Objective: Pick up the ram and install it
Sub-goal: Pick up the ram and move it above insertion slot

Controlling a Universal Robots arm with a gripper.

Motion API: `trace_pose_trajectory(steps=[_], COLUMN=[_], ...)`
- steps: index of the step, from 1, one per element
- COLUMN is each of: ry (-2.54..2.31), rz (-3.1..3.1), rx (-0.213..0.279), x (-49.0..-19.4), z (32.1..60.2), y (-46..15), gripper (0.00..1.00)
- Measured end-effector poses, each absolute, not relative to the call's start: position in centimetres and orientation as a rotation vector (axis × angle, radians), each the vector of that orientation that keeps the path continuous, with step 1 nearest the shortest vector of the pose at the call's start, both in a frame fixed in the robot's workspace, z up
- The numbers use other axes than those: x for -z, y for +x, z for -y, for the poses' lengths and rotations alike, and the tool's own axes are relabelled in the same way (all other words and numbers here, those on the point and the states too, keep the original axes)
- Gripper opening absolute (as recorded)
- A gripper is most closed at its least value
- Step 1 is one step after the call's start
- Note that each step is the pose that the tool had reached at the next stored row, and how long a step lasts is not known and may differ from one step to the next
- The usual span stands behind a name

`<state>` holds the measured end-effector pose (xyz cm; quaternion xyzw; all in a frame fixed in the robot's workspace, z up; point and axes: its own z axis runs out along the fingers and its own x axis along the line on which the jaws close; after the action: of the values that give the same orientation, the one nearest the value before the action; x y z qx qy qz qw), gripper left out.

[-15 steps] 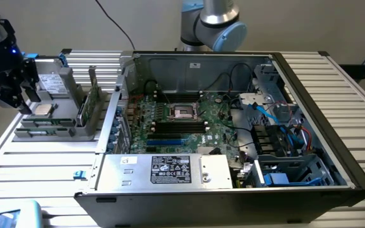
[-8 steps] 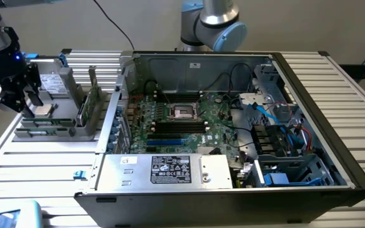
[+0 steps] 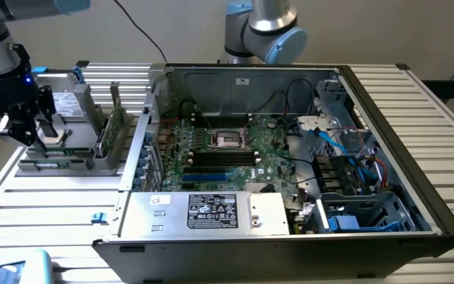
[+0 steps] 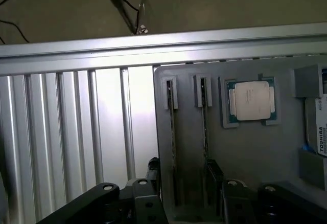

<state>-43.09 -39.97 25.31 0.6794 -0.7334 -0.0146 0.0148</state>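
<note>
Desk (image 3: 45, 207): pale ribbed aluminium slats across the whole top. Beige wall (image 3: 385, 29) behind, with a black cable (image 3: 144, 35) hanging across it. Brownish floor (image 4: 230, 4) past the desk edge.

Open computer case (image 3: 401, 177) sits mid-desk, with the green motherboard (image 3: 211, 160) flat inside. A grey fixture tray (image 3: 69, 163) lies just beside the case, on the exterior view's left.

The ram (image 4: 171, 132) stands on edge in a tray slot, and a second stick (image 4: 204, 127) is in the neighbouring slot. A processor chip (image 4: 251, 100) and a labelled drive (image 4: 319, 129) share the tray.

Claw (image 3: 28, 133) hangs over the tray's end away from the case, fingers spread, holding nothing, apart from the ram.

A second arm (image 3: 262, 29) stands behind the case
</note>
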Motion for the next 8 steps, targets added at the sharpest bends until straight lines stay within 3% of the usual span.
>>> trace_pose_trajectory(steps=[8], ry=[2.115], rz=[2.283], rx=[0.045], x=[-23.9], z=[40.4], y=[-43.0], gripper=[0.48])
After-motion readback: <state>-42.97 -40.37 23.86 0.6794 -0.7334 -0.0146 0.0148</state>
